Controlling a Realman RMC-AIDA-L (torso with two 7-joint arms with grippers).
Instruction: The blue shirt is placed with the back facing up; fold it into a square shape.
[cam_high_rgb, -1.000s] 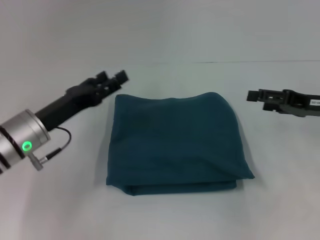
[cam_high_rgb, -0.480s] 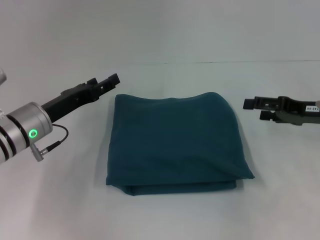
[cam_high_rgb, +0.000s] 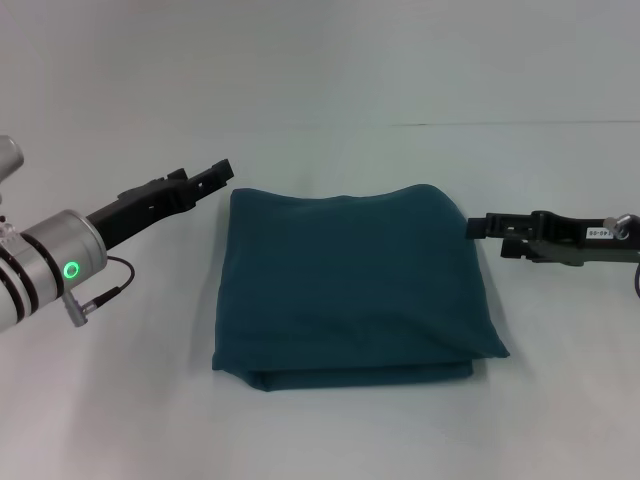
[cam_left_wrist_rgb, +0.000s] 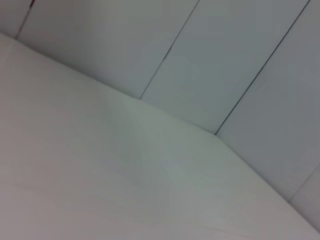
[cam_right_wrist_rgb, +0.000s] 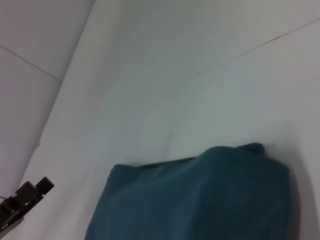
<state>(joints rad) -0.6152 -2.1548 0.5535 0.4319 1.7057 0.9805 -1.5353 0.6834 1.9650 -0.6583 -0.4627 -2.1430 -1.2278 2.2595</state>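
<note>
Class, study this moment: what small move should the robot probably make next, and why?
Probably draw both arms back. The blue shirt already lies folded in a rough square, and the left gripper and right gripper sit beside it, holding nothing.

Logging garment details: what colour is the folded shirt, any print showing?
The blue shirt is plain dark teal-blue, no print showing; clearest in the head view.

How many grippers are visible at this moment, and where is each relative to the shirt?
2. The left gripper hovers just off the far left corner of the folded blue shirt. The right gripper sits at the shirt's right edge, near its far corner.
</note>
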